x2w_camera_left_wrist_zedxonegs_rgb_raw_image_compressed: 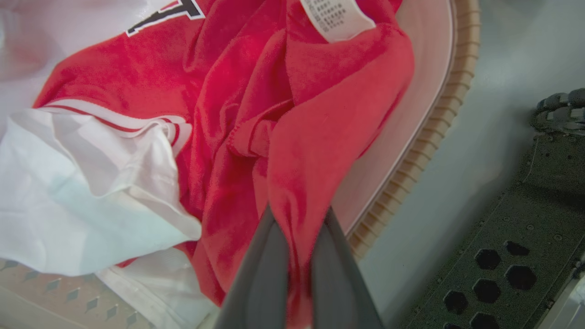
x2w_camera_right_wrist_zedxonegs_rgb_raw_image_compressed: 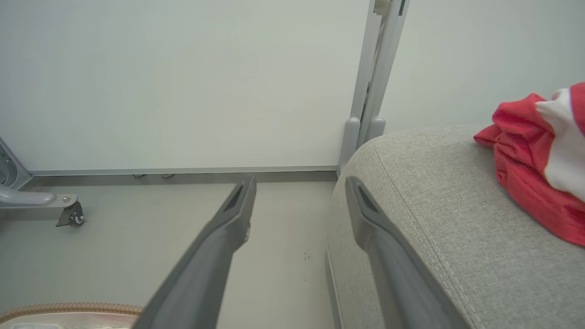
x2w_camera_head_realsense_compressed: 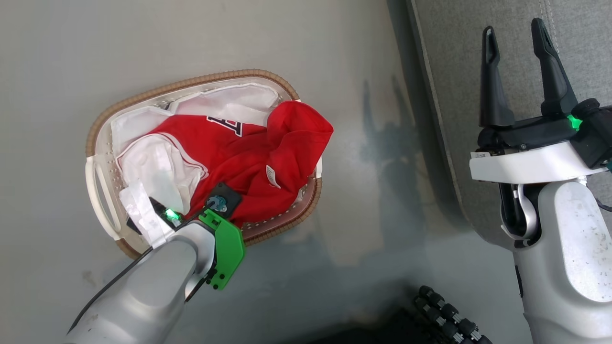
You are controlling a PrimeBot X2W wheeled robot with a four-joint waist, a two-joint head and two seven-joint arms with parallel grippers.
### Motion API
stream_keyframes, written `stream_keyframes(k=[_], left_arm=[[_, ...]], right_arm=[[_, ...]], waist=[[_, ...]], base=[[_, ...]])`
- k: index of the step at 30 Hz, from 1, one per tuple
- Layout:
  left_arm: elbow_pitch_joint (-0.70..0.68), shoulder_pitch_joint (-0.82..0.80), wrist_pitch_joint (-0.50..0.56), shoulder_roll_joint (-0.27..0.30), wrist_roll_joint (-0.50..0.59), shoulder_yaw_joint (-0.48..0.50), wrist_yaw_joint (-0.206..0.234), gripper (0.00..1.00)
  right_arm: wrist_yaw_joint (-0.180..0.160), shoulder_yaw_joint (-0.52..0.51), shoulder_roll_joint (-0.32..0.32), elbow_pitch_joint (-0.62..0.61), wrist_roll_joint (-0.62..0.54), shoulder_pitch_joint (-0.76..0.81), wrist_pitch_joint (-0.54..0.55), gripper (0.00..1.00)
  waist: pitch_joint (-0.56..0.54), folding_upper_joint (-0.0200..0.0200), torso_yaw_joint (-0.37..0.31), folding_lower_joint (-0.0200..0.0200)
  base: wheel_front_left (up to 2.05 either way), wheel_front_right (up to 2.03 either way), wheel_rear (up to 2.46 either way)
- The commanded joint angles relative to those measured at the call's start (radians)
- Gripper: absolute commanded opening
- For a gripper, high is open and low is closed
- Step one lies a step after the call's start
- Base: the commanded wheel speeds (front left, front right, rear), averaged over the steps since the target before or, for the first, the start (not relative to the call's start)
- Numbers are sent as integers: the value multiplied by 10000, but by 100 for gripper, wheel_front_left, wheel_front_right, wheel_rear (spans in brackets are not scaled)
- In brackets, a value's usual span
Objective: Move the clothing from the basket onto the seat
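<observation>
My left gripper point(x2w_camera_left_wrist_zedxonegs_rgb_raw_image_compressed: 298, 218) is pinching the soft red-and-white fabric garment point(x2w_camera_left_wrist_zedxonegs_rgb_raw_image_compressed: 237, 91)
Light, floppy stuff, so I'd grab a bunched fold; right gripper point(x2w_camera_head_realsense_compressed: 513, 29) is spread.

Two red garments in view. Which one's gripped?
The red garment in the basket: the left gripper is shut on its fold. The other garment lies free on the seat.

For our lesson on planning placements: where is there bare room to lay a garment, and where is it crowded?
Free: the seat between its rounded corner and the red garment lying on it; the floor strip between basket and seat. Crowded: the basket, heaped with clothing, left gripper shut on a fold.
</observation>
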Motion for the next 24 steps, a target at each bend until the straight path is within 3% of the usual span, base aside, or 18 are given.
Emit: stream_keyframes(k=[1,15,24], left_arm=[[-38,-185,-148,-37,-39,41,25,0],[-1080,-753,-2052,-315,-515,776,175,0],[-2150,-1367,-2265,-430,-994,1198,95,0]], right_arm=[[-14,-51,-26,27,-28,7,-49,100],[-14,-548,-32,820,-639,827,-49,100],[-14,-486,-30,1684,-870,1795,-50,100]], waist=[[-138,0,81,-1],[-2413,0,1022,-1],[-4577,0,1499,-1]], base=[[0,0,0],[0,0,0],[0,0,0]])
